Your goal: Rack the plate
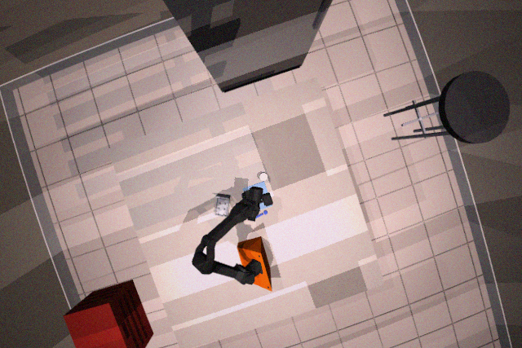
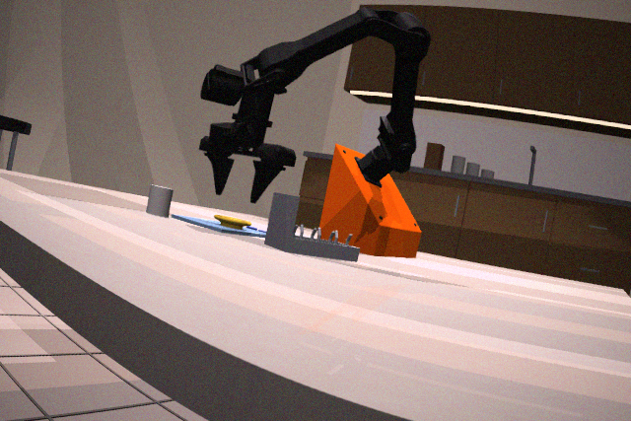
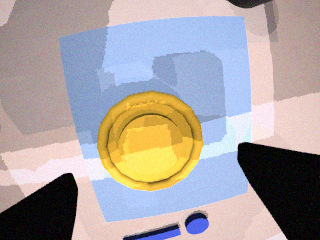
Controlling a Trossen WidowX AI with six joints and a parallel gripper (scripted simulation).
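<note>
The yellow plate (image 3: pixel 150 140) lies flat on a blue mat (image 3: pixel 156 67) on the counter (image 2: pixel 356 304), directly beneath the gripper (image 2: pixel 244 174), whose jaws hang spread apart above it, grasping nothing. The wrist and top views show the blue spoon (image 3: pixel 163 232) just off the mat's edge. The exterior and top views show the grey dish rack (image 2: pixel 306 233) with thin rails beside the mat. A grey cylindrical cup (image 2: pixel 159 200) stands near the mat.
</note>
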